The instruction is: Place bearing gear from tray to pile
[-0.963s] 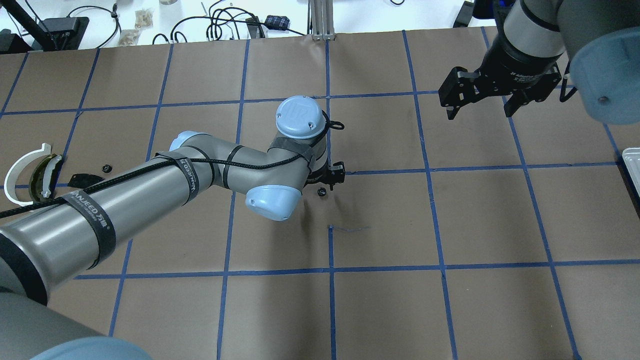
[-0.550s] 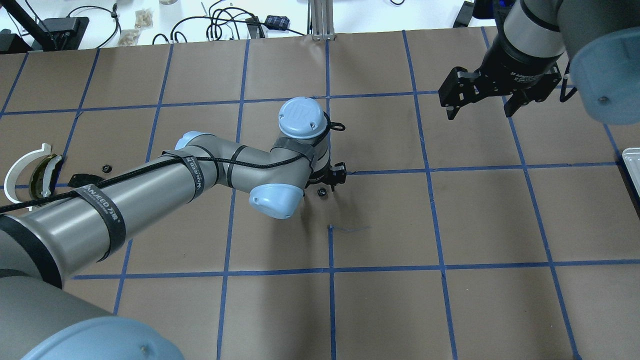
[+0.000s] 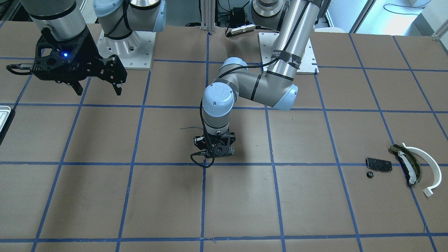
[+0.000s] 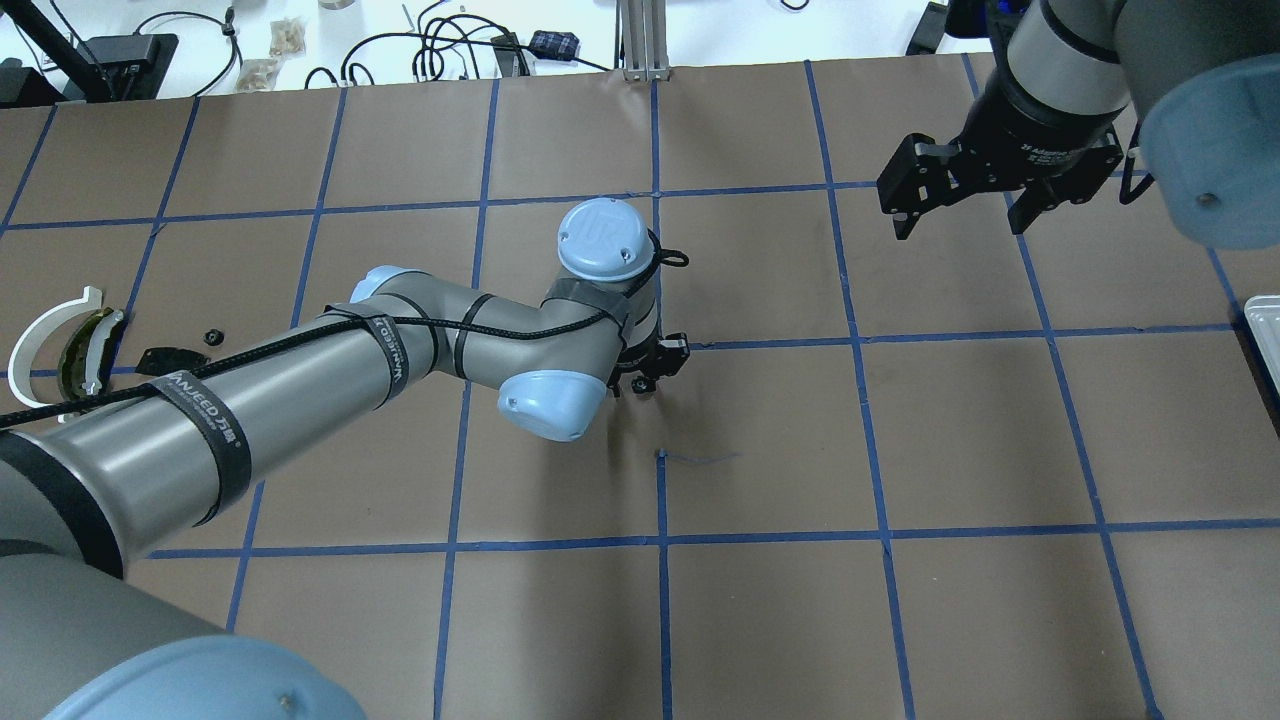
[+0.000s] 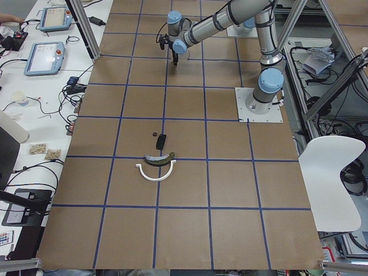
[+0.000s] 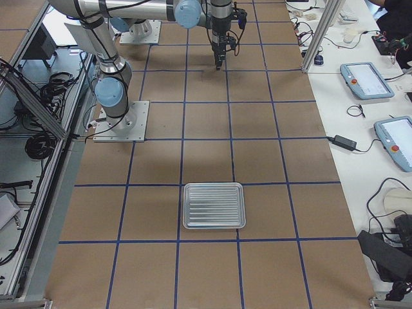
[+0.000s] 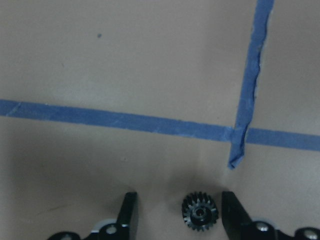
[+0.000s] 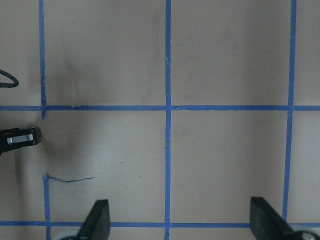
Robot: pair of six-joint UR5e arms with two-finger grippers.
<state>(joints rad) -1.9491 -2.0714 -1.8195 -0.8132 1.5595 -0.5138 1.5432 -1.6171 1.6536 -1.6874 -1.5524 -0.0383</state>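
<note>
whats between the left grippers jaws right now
A small black gear lies flat on the brown paper between the left gripper's jaws, which are open and not closed on it. The left wrist view shows this.

black gear [image 7: 200, 212] on brown paper [image 7: 125, 60] gridded with blue tape [image 7: 120, 121].

Grey arm [image 4: 300, 390], blue caps [image 4: 600, 235], black left claw [image 7: 178, 205]

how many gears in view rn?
2. One gear lies on the table inside the open left gripper; a second gear sits beside the black plate. The tray looks empty.
</note>
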